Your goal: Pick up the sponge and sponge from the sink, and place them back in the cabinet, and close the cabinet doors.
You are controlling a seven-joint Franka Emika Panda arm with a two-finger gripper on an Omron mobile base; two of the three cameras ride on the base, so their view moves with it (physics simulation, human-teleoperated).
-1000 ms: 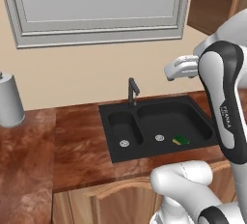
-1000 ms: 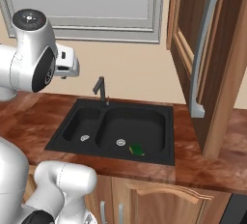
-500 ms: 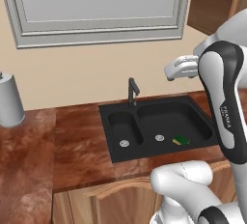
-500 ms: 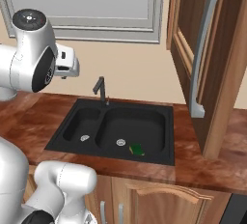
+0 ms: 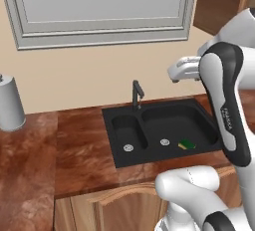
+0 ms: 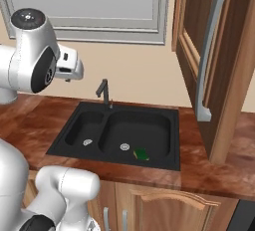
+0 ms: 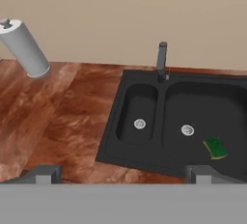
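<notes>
black sink (image 5: 149,125), green-and-yellow sponge (image 7: 215,147), marbled reddish-brown counter (image 7: 67,117), grey canister (image 7: 24,48)

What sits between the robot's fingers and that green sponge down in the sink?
Nothing visible. The sponge lies alone on the floor of the larger basin of the sink, beside a round drain. The open fingers hang well above the counter, with only open air toward the sponge. The faucet stands at the back rim, off that line.

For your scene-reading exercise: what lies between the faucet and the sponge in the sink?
In the hand view, a round silver drain lies between the faucet and the sponge; otherwise bare black basin floor.
</notes>
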